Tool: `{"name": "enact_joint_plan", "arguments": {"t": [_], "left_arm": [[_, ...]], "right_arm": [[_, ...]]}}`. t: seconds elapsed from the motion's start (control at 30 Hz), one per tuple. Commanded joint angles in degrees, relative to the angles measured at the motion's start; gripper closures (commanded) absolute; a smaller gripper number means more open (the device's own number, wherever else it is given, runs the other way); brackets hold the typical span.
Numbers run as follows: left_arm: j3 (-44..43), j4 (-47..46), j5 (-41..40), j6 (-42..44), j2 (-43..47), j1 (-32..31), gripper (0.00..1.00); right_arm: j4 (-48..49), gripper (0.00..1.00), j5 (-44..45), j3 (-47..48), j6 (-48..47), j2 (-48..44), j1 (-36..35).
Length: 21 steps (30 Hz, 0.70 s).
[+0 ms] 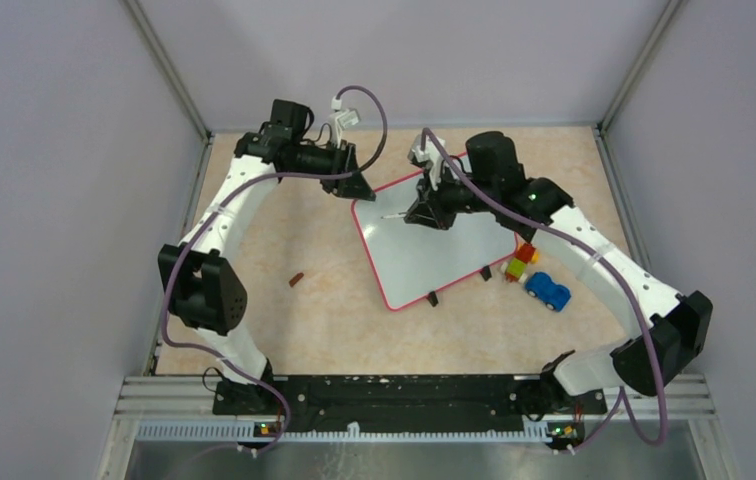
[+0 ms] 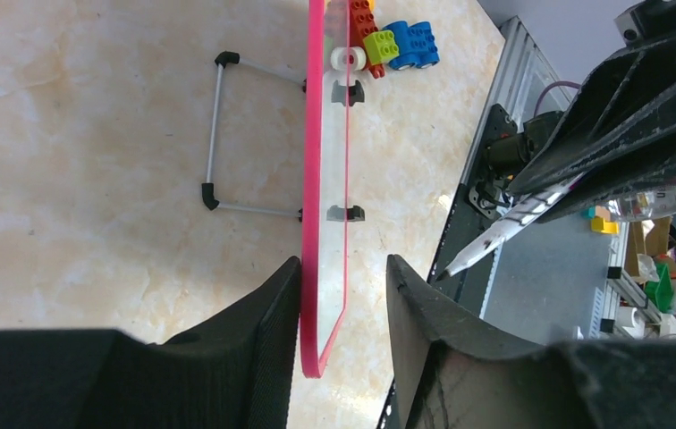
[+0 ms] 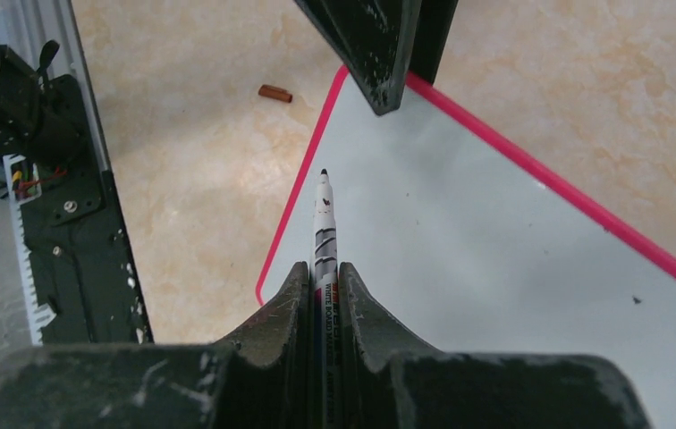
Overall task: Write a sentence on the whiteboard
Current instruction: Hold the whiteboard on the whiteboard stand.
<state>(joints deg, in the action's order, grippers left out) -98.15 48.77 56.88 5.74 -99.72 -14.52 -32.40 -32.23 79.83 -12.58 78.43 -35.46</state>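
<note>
At whiteboard (image 1: 424, 262) far-left corner: L gripper (image 2: 343, 265) fingers apart, straddling rim, prob. to steady it. Over whiteboard: R gripper (image 3: 322, 271) clamped on marker (image 3: 324, 214), ready to write.

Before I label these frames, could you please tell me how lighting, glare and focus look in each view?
Top external: even, soft light, no glare on the whiteboard. Left wrist: the left hand is very dark, the board's pink rim crisp. Right wrist: the marker is sharp, the board evenly grey, without glare.
</note>
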Motion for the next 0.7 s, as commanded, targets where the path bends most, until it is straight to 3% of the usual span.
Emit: {"name": "enact_joint_plan", "arguments": {"t": [0.0, 0.67], "left_arm": [[1.4, -2.7, 2.6, -0.3, 1.6, 0.7, 0.57], [2.1, -4.2, 1.6, -1.3, 0.5, 0.6, 0.92]], "right_arm": [[5.8, 1.0, 7.8, 3.7, 1.2, 1.9, -3.4], [8.5, 1.0, 13.3, 1.0, 0.4, 3.5, -7.1]]}}
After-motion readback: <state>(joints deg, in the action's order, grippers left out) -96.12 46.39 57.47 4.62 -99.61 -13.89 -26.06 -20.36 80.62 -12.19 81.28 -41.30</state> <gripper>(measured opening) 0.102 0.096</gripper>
